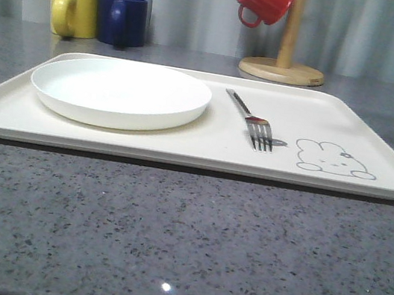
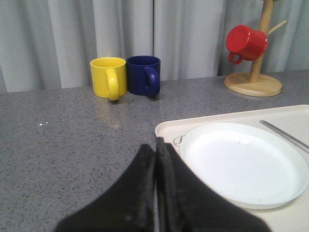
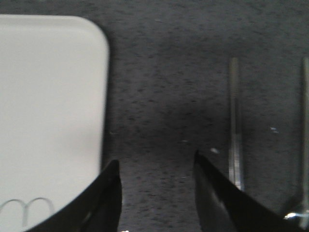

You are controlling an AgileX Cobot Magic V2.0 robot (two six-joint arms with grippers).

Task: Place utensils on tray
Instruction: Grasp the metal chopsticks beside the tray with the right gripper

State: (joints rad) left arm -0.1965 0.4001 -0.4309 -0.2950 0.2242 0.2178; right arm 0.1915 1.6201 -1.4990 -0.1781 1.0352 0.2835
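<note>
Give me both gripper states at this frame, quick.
Left gripper: closed, holding nothing, above the counter beside the tray.
Right gripper: open, empty, over the counter between the tray and a metal utensil.

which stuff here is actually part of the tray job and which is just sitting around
Part of the job: tray, plate and fork already on it, thin metal utensils on the counter by the open right claw.

Just lying about: yellow mug, blue mug, red mug on the wooden stand.
</note>
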